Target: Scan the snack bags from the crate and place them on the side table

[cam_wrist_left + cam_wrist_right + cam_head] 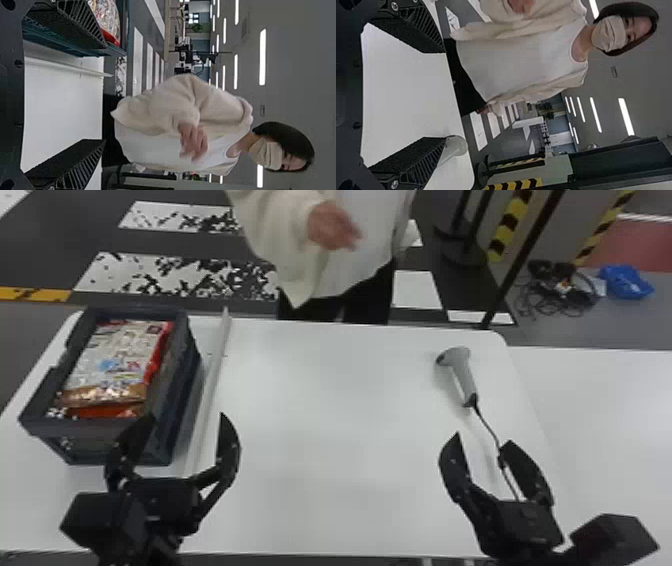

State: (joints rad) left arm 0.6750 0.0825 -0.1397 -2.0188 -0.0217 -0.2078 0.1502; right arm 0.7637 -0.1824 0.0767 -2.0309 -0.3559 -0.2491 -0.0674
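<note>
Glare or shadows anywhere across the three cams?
Head view: soft sheen on the white table, faint shadow beside the scanner; left wrist view: bright ceiling strips in the background; right wrist view: ceiling strips glaring there too.

Side table (615, 405) cropped, lower bag (107, 410) mostly hidden

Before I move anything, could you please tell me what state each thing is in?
Crate: upright, open-topped, loaded.
Bags: stacked inside the crate.
Scanner: lying down, unheld.
Cord: attached to the scanner.
Left pincer: open, empty.
Right pincer: open, empty.
</note>
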